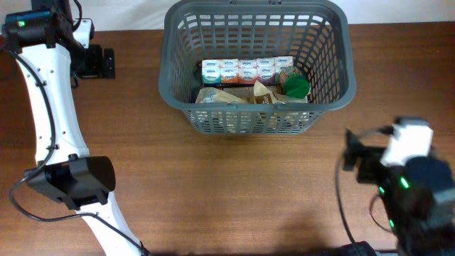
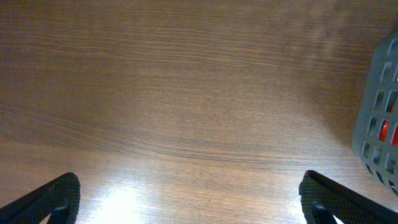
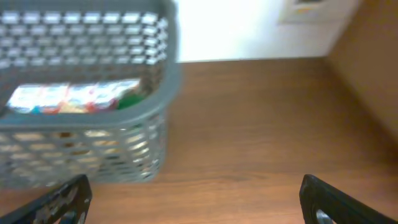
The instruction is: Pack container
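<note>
The dark grey lattice basket (image 1: 334, 85) stands at the table's far middle. Inside lie a row of small white cartons (image 1: 245, 70), a green-lidded jar (image 1: 296, 86) and brown paper packets (image 1: 234, 94). My left gripper (image 1: 99, 62) is open and empty at the far left, apart from the basket, whose corner shows in the left wrist view (image 2: 379, 118). My right gripper (image 1: 353, 153) is open and empty near the front right, below the basket's right corner. The right wrist view shows the basket (image 3: 149, 118) ahead on the left, with the cartons (image 3: 74, 96) inside.
Bare brown wooden table (image 1: 234, 192) surrounds the basket. The left arm's white links (image 1: 53, 121) run down the left side. A white wall shows beyond the table's far edge (image 3: 249, 31).
</note>
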Tool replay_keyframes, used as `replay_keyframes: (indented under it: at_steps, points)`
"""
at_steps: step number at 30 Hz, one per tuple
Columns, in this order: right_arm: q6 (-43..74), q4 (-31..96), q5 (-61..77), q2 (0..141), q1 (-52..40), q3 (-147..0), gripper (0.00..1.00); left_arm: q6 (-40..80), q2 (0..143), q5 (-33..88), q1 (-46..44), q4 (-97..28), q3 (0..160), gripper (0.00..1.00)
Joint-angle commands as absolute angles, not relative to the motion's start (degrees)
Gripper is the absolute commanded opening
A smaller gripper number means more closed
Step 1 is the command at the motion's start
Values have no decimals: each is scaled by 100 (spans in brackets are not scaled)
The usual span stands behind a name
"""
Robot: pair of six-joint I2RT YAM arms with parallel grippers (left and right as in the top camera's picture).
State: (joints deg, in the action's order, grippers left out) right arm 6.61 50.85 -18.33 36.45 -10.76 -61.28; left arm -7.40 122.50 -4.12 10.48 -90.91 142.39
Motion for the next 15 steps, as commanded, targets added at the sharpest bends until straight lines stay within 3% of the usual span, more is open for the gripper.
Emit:
replay_keyframes:
  at_steps: [1, 5, 15]
  points:
    - [624, 5153, -2447, 3159, -600, -6025, 99, -670, 12278, -436, 1081, -9094, 14221, 99]
    - [626, 4777, -2259, 2438, -32, -4969, 99, -672, 12278, -436, 1081, -9094, 14221, 99]
    - [646, 2598, -1201, 1205, 8, -1831, 99, -672, 12278, -436, 1083, -9094, 14221, 99]
